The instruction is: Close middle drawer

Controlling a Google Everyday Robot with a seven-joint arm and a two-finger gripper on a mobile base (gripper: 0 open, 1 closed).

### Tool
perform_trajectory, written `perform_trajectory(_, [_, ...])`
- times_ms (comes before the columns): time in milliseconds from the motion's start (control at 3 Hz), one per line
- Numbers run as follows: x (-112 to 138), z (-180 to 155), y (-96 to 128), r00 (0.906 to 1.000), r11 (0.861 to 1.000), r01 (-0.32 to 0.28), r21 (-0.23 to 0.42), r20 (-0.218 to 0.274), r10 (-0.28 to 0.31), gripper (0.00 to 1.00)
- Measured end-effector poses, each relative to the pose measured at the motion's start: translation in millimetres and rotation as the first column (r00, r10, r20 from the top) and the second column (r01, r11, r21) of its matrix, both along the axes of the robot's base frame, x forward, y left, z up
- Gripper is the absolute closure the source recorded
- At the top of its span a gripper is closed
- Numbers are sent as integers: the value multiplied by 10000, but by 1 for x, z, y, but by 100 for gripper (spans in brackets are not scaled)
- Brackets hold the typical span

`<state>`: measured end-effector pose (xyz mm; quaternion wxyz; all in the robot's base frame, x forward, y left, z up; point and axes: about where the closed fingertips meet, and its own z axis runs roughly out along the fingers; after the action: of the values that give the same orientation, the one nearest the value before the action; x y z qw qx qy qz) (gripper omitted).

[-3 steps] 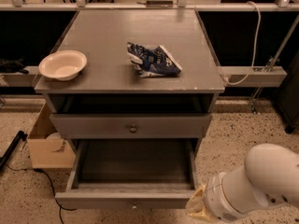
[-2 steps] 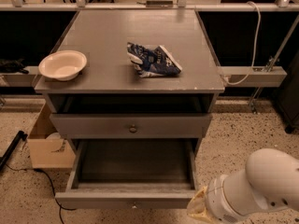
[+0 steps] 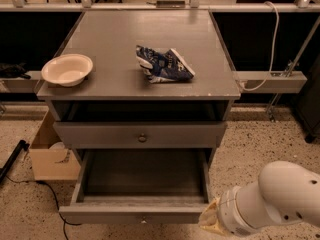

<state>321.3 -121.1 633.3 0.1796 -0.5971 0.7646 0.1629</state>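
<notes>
Arm [image 3: 280,199] barely moved, middle drawer [image 3: 135,215] still pulled out.
We find the gripper [image 3: 210,223] just beside its front corner; its state we cannot tell. Pushing remains ahead.

The arm [image 3: 274,198] is sinking slightly, taking the gripper [image 3: 210,222] a touch lower at the bottom of the view. The open drawer's [image 3: 135,214] right front corner lies just left of the jaws.
</notes>
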Motion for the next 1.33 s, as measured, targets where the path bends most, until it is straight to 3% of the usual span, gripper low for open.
perform_trajectory(333, [3,-4,1,9994,9997,239,99,256,-241,100])
perform_trajectory(667, [21,-23,5,9989,9992,399,77,226,-400,100])
perform_trajectory(1333, [49,-71,1,9963,9970,771,-97,-375,-775,100])
